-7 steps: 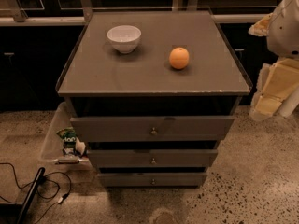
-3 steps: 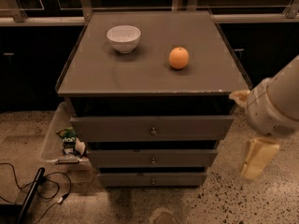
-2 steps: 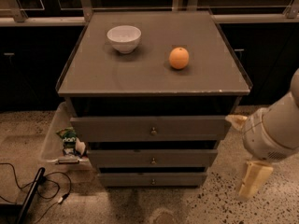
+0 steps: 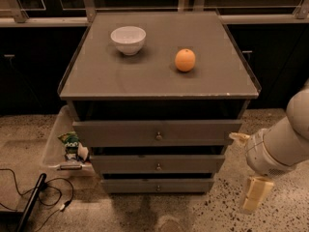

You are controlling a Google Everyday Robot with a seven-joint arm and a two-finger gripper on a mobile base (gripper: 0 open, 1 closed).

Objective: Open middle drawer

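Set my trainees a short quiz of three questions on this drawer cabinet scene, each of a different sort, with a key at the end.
1. True or false: the gripper is clamped on the knob of the middle drawer.
2. What lies to the right of the white bowl on the cabinet top? A. an orange B. a can C. a sponge
3. Fill the gap: the cabinet shows ___ drawer fronts.

Key
1. False: the gripper hangs open to the right of the cabinet, apart from every drawer.
2. A
3. three
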